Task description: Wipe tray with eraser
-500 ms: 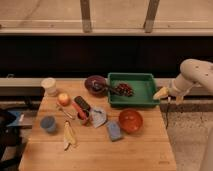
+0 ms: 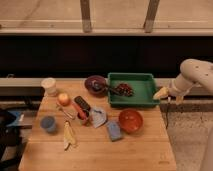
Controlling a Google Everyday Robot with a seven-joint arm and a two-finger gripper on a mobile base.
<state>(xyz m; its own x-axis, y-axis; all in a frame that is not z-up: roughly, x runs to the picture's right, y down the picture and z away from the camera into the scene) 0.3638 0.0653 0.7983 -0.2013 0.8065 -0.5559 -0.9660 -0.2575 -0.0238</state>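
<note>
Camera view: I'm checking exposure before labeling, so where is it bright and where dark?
Camera view: warm light falls evenly on the wooden table; the band behind it is nearly black; the green tray and black eraser stand out; the hand, just right of the tray's rim, shows pale yellow.

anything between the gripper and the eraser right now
Yes. The gripper hangs just past the right rim of the tray, and the eraser lies beyond its left side, so the tray spans the straight path. The orange bowl sits just nearer the camera.
</note>
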